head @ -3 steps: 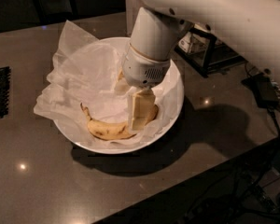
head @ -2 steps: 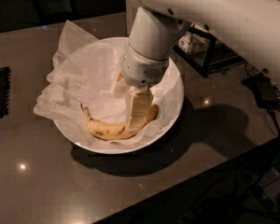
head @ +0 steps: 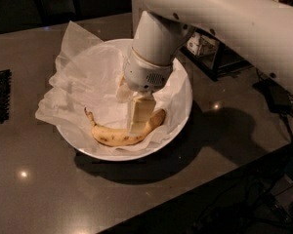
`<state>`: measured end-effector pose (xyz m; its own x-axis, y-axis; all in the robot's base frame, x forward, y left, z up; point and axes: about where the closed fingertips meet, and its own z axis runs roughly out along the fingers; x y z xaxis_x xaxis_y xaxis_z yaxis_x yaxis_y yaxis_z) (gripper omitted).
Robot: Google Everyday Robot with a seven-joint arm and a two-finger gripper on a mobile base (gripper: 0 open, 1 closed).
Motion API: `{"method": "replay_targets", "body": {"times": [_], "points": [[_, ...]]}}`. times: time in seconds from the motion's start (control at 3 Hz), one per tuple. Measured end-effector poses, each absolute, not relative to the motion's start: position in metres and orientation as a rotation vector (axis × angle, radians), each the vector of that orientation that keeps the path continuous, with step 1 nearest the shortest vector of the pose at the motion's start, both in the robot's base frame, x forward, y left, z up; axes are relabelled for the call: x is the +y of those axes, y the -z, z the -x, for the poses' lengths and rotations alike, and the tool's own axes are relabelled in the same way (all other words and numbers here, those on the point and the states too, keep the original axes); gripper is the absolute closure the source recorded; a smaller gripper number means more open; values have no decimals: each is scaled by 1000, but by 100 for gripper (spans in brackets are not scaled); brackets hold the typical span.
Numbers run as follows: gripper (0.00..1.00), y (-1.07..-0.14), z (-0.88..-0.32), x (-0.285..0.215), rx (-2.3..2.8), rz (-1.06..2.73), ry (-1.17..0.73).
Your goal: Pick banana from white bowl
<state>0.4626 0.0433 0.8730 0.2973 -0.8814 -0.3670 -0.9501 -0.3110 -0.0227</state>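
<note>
Well, you have only the one camera view to go on, so here it is. You are looking down at a slant onto a dark, glossy counter (head: 39,189), and the white bowl (head: 172,130) sits near its middle. Crinkled white tissue paper (head: 88,82) lines the bowl and spills over the rim at the back and on the left side of the picture.

The banana (head: 112,136) lies on that paper in the near part of the bowl. It is on its side, curved like a shallow smile, yellow with brown speckles. Its dark stem tip points up at the left end and its other end rises to the right.

Your arm (head: 224,18) comes in from the upper right, and its pale round wrist housing (head: 151,48) hangs over the middle of the bowl. Below it the gripper (head: 138,116) reaches down inside the bowl. Its cream-coloured tip sits right at the banana, covering a stretch of the fruit just right of its middle. You cannot tell from here whether it stands wide, narrow or clamped on the fruit (the wrist hides most of it). The banana looks to be resting on the paper.

Behind the arm, at the right, you can see part of a black wire rack (head: 210,52) with packets in it. A black grid-like mat (head: 0,96) lies at the left edge, well apart from the bowl. A dark cable (head: 276,99) trails off the right side.
</note>
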Motion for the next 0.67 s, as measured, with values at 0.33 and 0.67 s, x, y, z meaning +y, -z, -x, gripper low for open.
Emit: {"method": "replay_targets", "body": {"times": [0.33,0.67], "points": [[36,-864,-464,43,1704,2318,-449],[36,-858,-463,39,1733,2302,-468]]}}
